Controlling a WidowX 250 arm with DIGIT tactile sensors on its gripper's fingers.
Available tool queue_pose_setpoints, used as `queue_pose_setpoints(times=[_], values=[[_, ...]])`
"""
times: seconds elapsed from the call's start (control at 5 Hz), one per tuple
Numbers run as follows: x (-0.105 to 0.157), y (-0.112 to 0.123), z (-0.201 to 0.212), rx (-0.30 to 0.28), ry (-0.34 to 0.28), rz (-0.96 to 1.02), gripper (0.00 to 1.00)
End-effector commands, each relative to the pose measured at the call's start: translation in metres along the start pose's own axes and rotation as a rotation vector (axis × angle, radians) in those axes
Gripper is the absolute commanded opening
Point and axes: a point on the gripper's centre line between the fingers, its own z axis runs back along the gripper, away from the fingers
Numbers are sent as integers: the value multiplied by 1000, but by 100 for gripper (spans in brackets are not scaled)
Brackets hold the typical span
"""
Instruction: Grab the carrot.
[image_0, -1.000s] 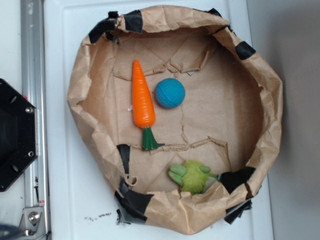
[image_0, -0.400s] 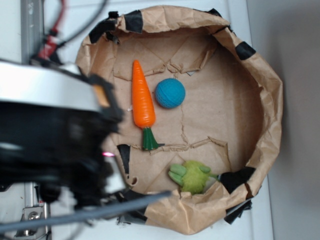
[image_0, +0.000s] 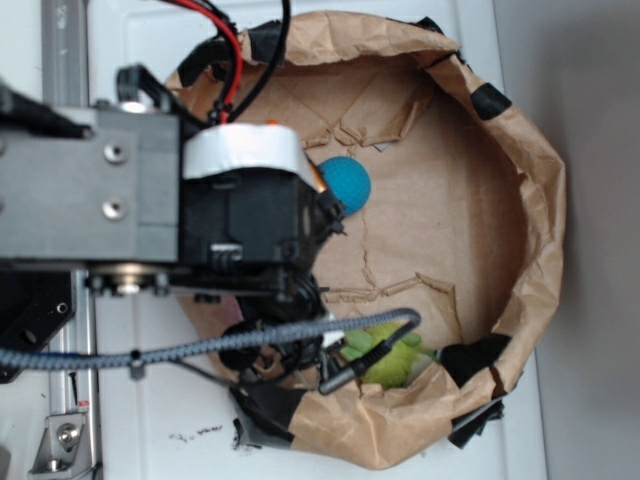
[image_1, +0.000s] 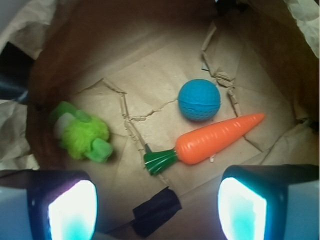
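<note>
Glossy plastic carrot (image_1: 218, 137), dimpled matt blue ball (image_1: 199, 99), fuzzy green plush toy (image_1: 82, 132), crumpled brown paper basket (image_1: 150, 60).

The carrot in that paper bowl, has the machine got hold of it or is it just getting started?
Not grabbed so far. Done: the arm is over the paper bowl. In hand: the gripper hangs open above the carrot, its fingers wide apart and touching nothing. The carrot lies flat beside the blue ball, with the green plush toy apart from both. Left: go down, straddle the carrot, close and lift.
</note>
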Motion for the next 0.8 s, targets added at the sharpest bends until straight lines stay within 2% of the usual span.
queue_pose_setpoints(times=[0.0, 0.4, 0.6], values=[[8, 1, 7, -14, -31, 7, 100], [23, 27, -79, 34, -55, 136, 100], [17, 34, -99, 84, -44, 160, 100]])
